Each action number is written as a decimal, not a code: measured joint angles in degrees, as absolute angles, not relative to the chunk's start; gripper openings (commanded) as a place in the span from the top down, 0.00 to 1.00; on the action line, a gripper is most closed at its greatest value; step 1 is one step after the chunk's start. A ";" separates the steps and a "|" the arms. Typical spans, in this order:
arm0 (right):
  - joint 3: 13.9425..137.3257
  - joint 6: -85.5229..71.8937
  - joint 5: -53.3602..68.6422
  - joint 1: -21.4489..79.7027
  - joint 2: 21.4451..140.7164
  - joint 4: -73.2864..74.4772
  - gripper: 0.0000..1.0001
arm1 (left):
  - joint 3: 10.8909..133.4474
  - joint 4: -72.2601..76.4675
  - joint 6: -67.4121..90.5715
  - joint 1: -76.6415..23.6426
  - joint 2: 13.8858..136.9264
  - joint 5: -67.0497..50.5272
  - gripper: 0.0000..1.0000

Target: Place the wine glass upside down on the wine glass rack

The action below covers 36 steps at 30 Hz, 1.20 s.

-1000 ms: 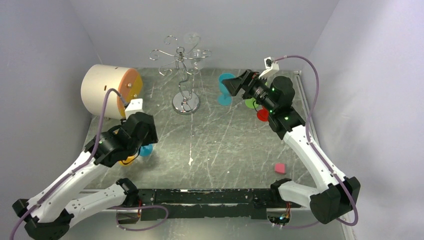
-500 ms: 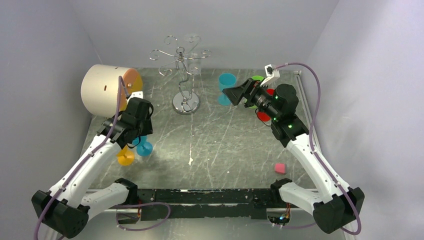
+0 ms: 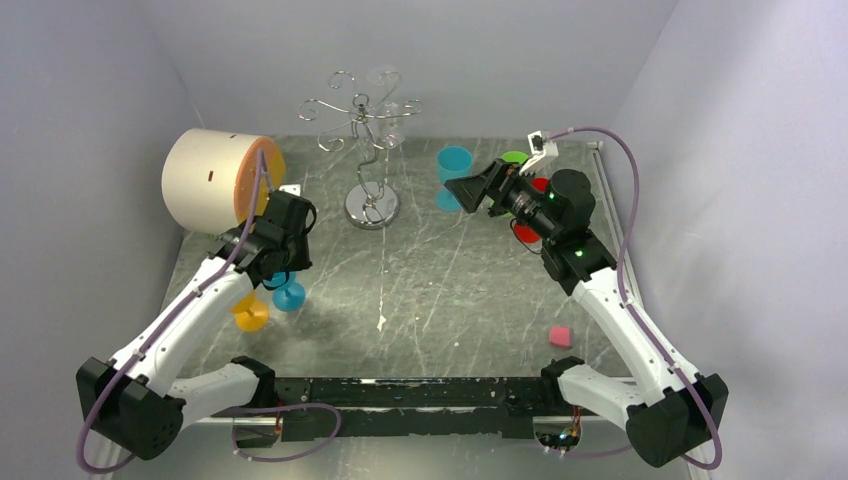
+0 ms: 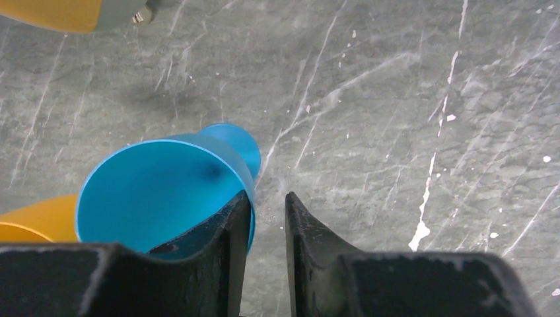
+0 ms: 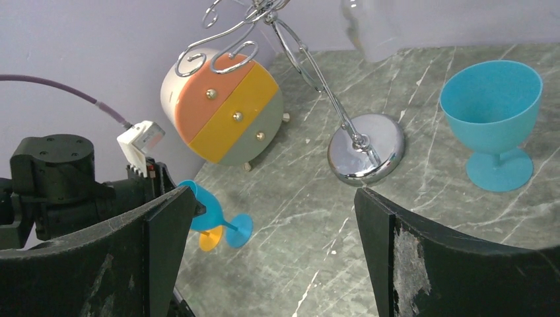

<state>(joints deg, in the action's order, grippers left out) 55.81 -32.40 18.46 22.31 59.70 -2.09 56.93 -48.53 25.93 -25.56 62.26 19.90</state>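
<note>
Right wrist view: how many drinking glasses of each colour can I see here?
Blue: 2 (upright blue glass, tilted blue glass)
Yellow: 1 (yellow glass, mostly hidden behind the tilted one)
Clear: 1 (clear glass, blurred at the top edge)
Total: 4

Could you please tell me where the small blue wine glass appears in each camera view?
Top external: the small blue wine glass is left of centre, beside the orange item.
Left wrist: its bowl fills the lower left, with the rim between the fingers of the left tool.
Right wrist: it is at lower left, tilted.
Shared landmark: the orange item next to it shows in all three views.
</note>
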 measured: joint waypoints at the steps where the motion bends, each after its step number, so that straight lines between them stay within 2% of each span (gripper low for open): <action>1: 55.81 -32.36 18.46 22.31 59.72 -2.09 0.04 | 56.93 -48.62 25.91 -25.56 62.78 19.92 0.73; 4: 55.81 -32.34 18.46 22.31 59.75 -2.24 0.04 | 56.93 -48.80 25.89 -25.54 63.68 20.12 0.75; 8: 55.79 -32.29 18.44 22.31 59.96 -2.33 0.04 | 56.93 -49.10 25.76 -25.54 63.77 20.62 0.88; 11: 55.79 -32.05 18.13 22.31 60.31 -2.22 0.04 | 56.97 -49.12 25.19 -25.54 63.75 20.53 0.93; 24: 52.71 -25.58 11.66 22.31 59.00 -4.10 0.05 | 59.72 -49.17 22.90 -25.54 56.90 13.23 0.93; 30: 51.20 -20.53 10.24 22.31 59.51 -7.42 0.00 | 60.42 -47.27 20.75 -25.54 50.15 4.12 0.93; 34: 51.20 -17.28 10.35 22.31 60.58 -10.48 0.00 | 60.45 -44.71 20.51 -25.54 45.82 -2.57 0.93; 36: 50.33 -14.98 12.62 22.31 60.90 -13.96 0.04 | 60.45 -43.48 20.49 -25.54 44.29 -5.72 0.93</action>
